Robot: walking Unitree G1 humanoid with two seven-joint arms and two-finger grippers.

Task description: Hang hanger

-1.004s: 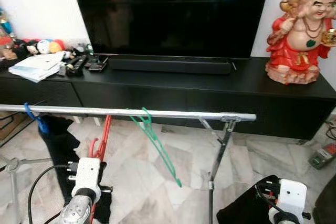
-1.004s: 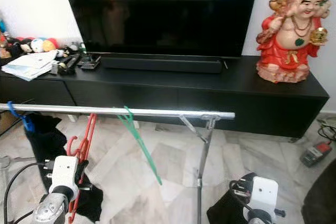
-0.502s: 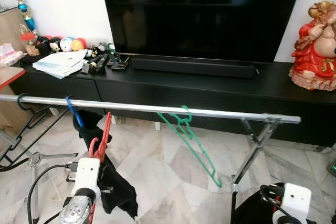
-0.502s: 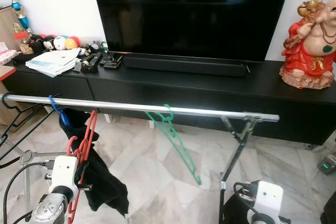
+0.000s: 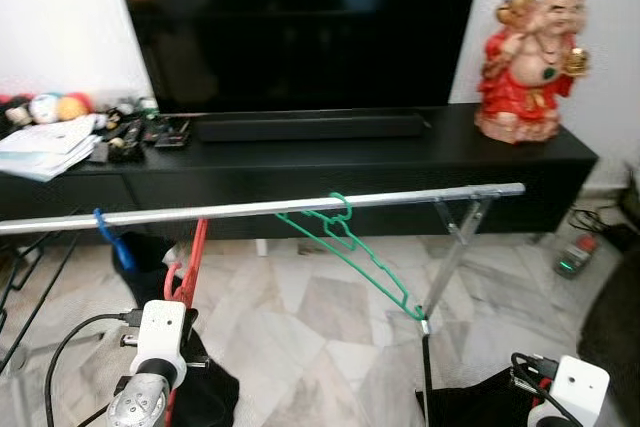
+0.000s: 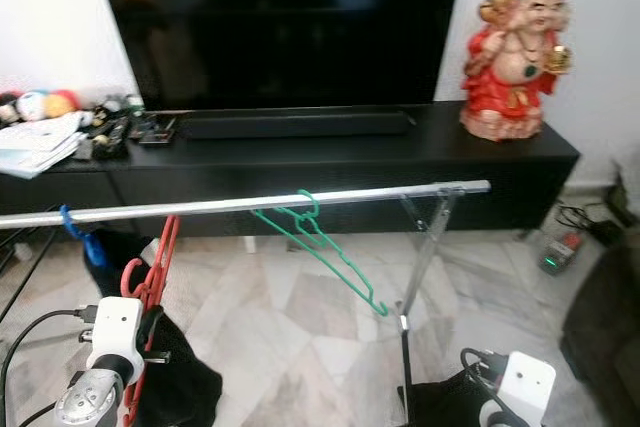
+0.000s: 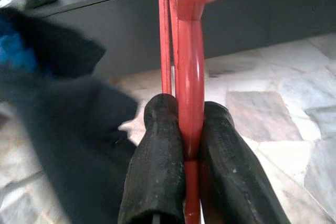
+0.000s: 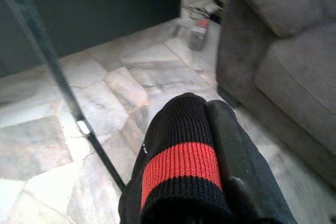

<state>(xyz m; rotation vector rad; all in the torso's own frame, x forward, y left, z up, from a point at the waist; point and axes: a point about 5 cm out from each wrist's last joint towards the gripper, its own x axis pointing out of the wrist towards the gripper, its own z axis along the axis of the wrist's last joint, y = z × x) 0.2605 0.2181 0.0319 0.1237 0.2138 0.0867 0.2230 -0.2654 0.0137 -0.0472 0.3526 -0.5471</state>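
Left pincer [image 7: 184, 145] clamps red hanger [image 7: 188, 77]; no legible writing.

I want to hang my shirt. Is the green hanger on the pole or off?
On. The green hanger has its hook over the silver pole.

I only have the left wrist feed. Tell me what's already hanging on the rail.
Observer: A green hanger is hooked on the silver rail, and a blue hook with dark cloth below it.
Operator: Report where my red hanger sits.
Observer: The red hanger rises from the left gripper to just under the rail, between those two.
Operator: Give me the right gripper.
Observer: The right gripper is low, shut on a black garment with a red stripe.
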